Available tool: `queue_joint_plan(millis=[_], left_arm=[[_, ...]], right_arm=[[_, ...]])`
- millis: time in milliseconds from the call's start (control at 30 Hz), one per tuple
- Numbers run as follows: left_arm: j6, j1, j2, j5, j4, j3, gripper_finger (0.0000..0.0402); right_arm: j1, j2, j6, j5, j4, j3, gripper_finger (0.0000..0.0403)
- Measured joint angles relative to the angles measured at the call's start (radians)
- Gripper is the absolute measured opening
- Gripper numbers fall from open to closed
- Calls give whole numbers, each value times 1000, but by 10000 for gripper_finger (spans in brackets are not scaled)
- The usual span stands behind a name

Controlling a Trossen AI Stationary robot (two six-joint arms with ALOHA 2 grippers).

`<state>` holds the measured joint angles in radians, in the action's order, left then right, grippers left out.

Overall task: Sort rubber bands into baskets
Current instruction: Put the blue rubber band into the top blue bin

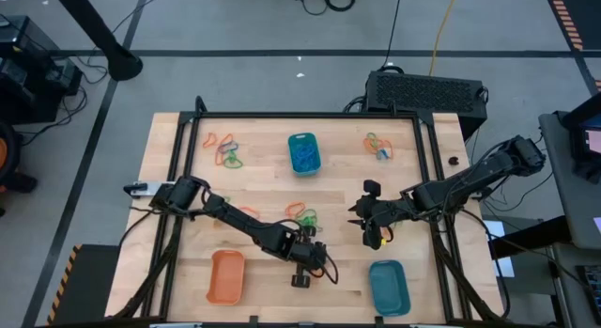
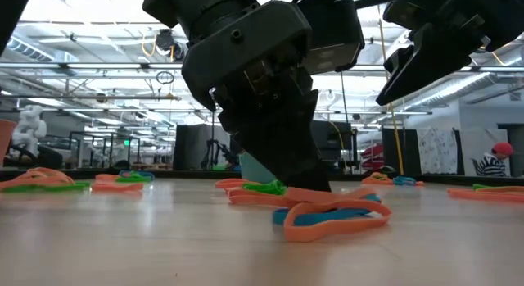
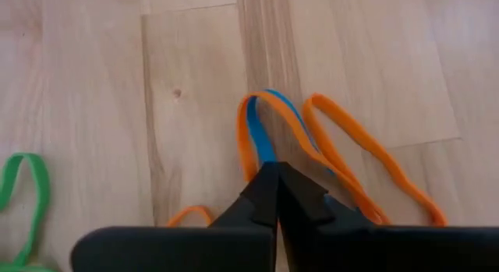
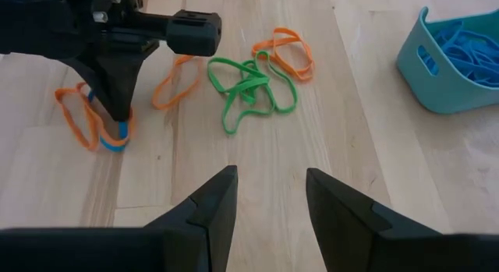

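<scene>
Left gripper (image 3: 274,178) pinched shut on thin blue rubber band (image 3: 256,136) tangled with orange loops (image 3: 366,159) mid-table near edge; lift slowly, shake oranges free, right gripper (image 4: 269,194) waits spread.

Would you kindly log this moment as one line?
left gripper: shut on blue rubber band | right gripper: open, hovering | orange basket: empty

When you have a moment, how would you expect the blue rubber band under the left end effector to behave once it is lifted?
The blue rubber band would probably droop limply, since it lies flat in a thin loop. It likely weighs almost nothing. Overlapped by an orange band, it may drag that one along under the left end effector.
</scene>
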<state>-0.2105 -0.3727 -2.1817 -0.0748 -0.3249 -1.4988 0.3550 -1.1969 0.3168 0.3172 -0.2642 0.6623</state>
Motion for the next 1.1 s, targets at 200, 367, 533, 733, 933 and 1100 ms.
queue_joint_plan(millis=[200,367,533,733,933,1100], left_arm=[[75,1,25,-62,11,-38,3],[130,-1,25,-93,-56,-98,3],[100,-1,25,-92,-241,-145,3],[-16,-28,25,4,-350,-148,2],[-98,-42,25,-5,-349,-136,19],[-125,-47,25,31,-342,-136,81]], right_arm=[[0,0,0,0,1,0,146],[0,0,0,0,-2,0,146],[0,0,0,0,-2,0,146],[0,0,-16,0,-2,0,146],[0,0,-18,0,-1,0,146],[0,0,-17,0,1,0,146]])
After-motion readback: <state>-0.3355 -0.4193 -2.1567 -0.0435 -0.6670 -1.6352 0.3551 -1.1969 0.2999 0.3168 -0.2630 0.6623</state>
